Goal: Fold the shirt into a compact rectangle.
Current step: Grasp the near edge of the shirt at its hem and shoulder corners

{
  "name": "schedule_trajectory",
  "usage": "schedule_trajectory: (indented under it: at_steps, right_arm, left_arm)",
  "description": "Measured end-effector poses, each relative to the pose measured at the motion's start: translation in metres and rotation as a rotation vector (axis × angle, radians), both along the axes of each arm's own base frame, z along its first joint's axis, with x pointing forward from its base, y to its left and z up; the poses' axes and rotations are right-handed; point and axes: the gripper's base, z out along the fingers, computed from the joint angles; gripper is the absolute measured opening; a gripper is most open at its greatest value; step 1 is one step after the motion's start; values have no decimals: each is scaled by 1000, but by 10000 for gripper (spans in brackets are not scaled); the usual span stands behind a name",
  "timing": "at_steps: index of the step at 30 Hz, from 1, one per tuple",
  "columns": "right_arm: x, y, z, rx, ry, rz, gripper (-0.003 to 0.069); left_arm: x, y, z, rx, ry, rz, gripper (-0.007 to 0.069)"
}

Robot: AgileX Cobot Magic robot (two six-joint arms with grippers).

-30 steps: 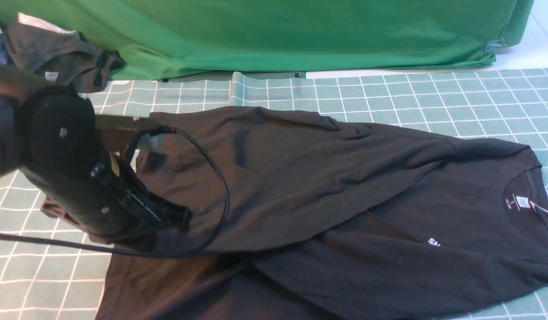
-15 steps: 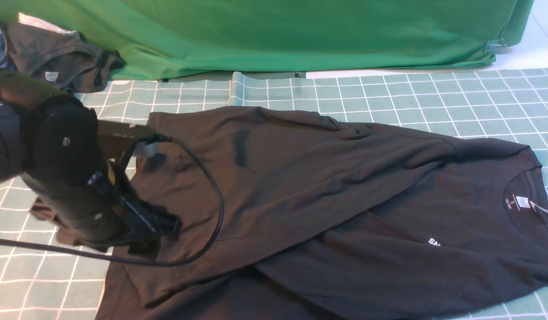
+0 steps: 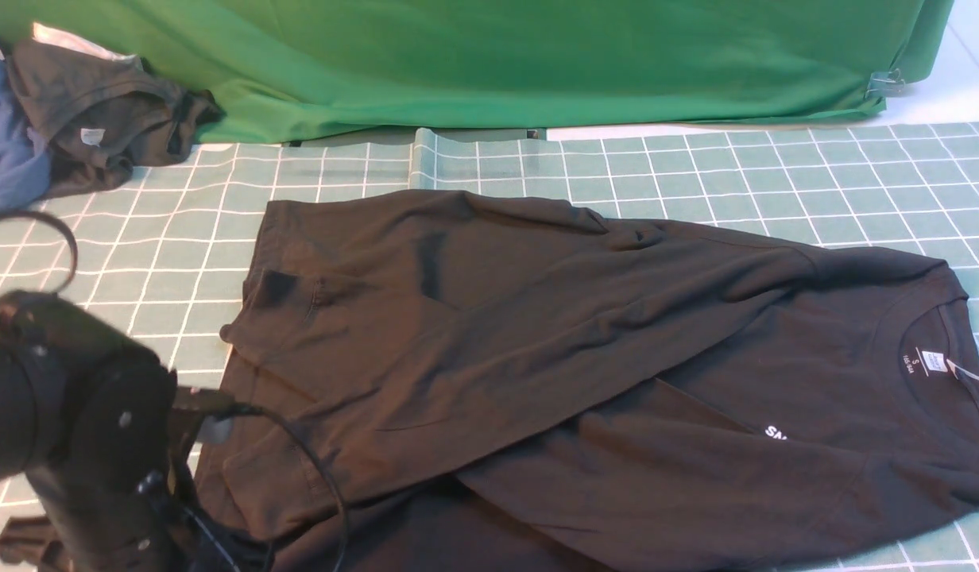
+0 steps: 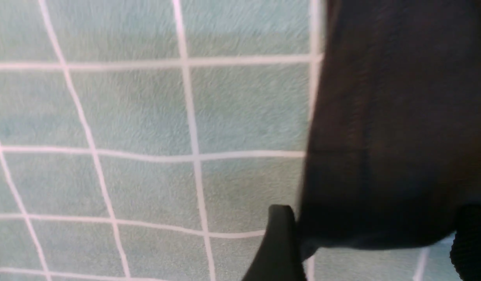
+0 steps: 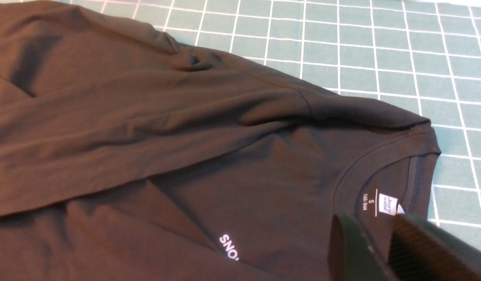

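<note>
**Left gripper spread wide, right gripper unclear**

Left gripper (image 4: 376, 212) had its 2 fingers (image 4: 279, 242) wide apart. Black cloth showed between them in the wrist view, with no pinch visible. Right gripper (image 5: 375, 224) sat near the collar, fingers close with a narrow gap; could not tell if it gripped anything.

Shirt (image 3: 585, 342) lay on the grid mat (image 3: 696, 167), collar toward the robot's right, hem toward its left. 1 sleeve lay diagonally across the body and covered the chest lettering (image 3: 774, 433) except its first letters. White neck label (image 3: 934, 363) showed inside the collar.

Left arm (image 3: 76, 445) sat at the shirt's near left corner, with its cable (image 3: 330, 486) looping over the hem.

Far side: green cloth (image 3: 497, 56) with a clip (image 3: 885, 82) near its right end. Dark grey garment (image 3: 92, 111) and blue cloth (image 3: 5, 159) lay at far left, well apart from the shirt.
</note>
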Motion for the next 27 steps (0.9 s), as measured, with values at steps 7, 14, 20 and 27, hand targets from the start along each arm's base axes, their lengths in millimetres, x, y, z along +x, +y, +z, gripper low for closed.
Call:
schedule_trajectory:
  at_steps: [7, 14, 20, 27]
  right_arm:
    - [0, 0, 0, -1, 2, 0, 165]
    - [0, 0, 0, -1, 4, 0, 165]
    - [-3, -1, -3, -26, 43, 9, 165]
    - [-5, 9, -11, -105, 377, 147, 165]
  left_arm:
    - [-9, 5, -13, 22, 0, 29, 519]
    - [-11, 2, -18, -26, -22, 57, 393]
    - [-10, 1, -17, -41, -23, 5, 50]
    - [-12, -4, 17, -129, -96, 0, 15]
